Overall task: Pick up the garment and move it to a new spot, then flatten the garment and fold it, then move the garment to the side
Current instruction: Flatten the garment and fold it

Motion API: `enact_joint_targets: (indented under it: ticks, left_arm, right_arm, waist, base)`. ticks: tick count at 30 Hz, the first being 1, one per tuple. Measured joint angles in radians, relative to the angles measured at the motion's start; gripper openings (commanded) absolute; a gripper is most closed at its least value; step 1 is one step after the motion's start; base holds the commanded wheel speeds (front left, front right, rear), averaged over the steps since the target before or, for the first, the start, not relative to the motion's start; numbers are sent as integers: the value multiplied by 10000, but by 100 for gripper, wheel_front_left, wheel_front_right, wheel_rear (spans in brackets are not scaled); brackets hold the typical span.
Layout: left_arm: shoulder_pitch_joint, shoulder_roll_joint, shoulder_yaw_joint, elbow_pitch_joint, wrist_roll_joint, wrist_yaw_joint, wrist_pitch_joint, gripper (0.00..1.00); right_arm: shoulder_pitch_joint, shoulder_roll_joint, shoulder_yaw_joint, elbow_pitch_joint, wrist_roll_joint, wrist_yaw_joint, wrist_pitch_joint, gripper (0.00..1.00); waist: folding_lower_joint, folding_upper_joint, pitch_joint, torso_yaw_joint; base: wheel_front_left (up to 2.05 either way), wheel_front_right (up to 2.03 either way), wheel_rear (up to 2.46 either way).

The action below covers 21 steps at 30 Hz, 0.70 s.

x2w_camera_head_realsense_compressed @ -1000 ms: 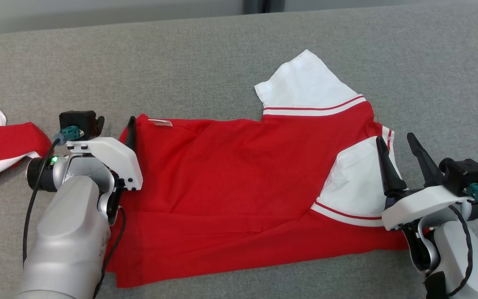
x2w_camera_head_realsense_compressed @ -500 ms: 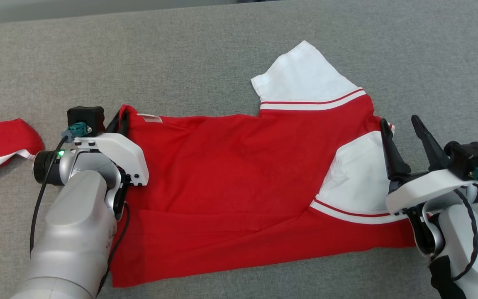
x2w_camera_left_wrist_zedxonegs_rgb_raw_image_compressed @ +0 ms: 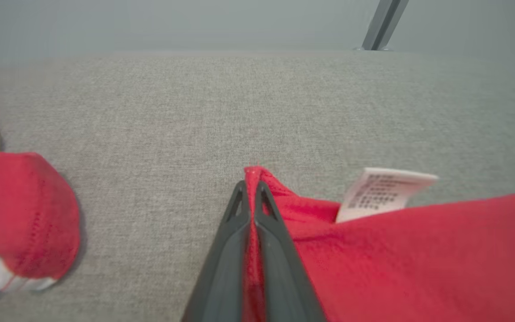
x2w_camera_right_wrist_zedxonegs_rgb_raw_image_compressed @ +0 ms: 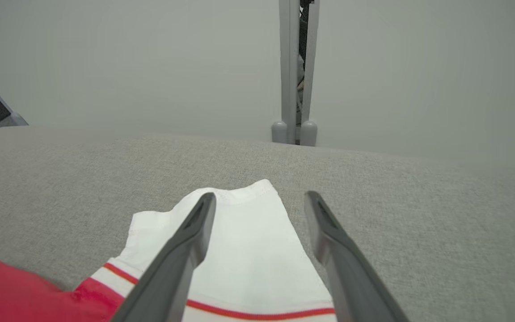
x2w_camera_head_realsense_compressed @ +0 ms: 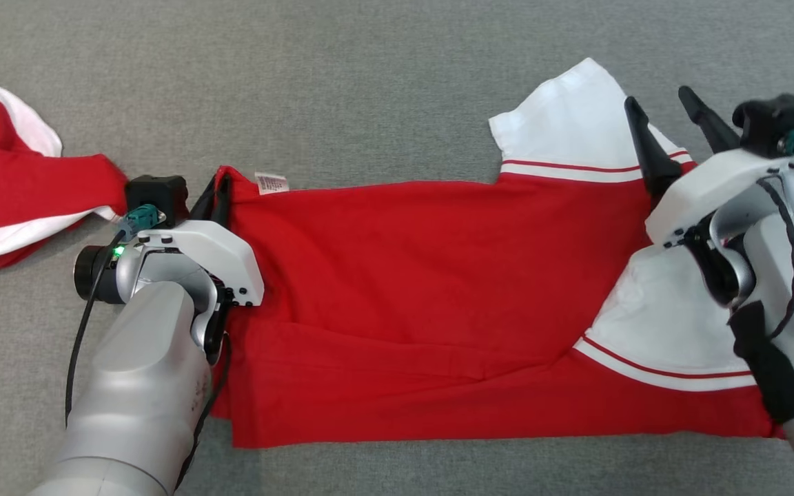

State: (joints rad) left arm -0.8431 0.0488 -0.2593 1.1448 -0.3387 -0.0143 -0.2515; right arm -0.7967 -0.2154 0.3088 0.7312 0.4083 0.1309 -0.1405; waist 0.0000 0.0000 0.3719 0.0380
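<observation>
So, flattening looks under way. One grey bench carries the garment, which is spread nearly flat from the left hand across to the right hand. Folding and the move aside I judge not yet done.

There are two garments: a second red-and-white one lies bunched just outward of the left hand.

There are two hands. The left pinches the garment's hem corner. The right hangs spread above the far white sleeve, with the other white sleeve under its wrist.

One label sits just inward of the left hand.
</observation>
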Motion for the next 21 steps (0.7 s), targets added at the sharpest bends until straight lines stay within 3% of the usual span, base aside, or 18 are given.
enact_joint_targets:
  ticks: [10, 21]
  left_arm:
    - [176, -21, -1547, -999, -1409, -86, -58, 0]
    - [105, -12, -3630, -2153, -3078, 690, -86, 0]
  right_arm:
    - [-2197, -696, 876, 1954, 635, 0, 2125, 100]
    - [-3522, -1225, 1127, 3404, 984, -2, 3028, 100]
  waist:
    - [0, 0, 520, 1017]
    - [0, 0, 1113, 1865]
  base:
    - [0, 0, 0]
    - [0, 0, 0]
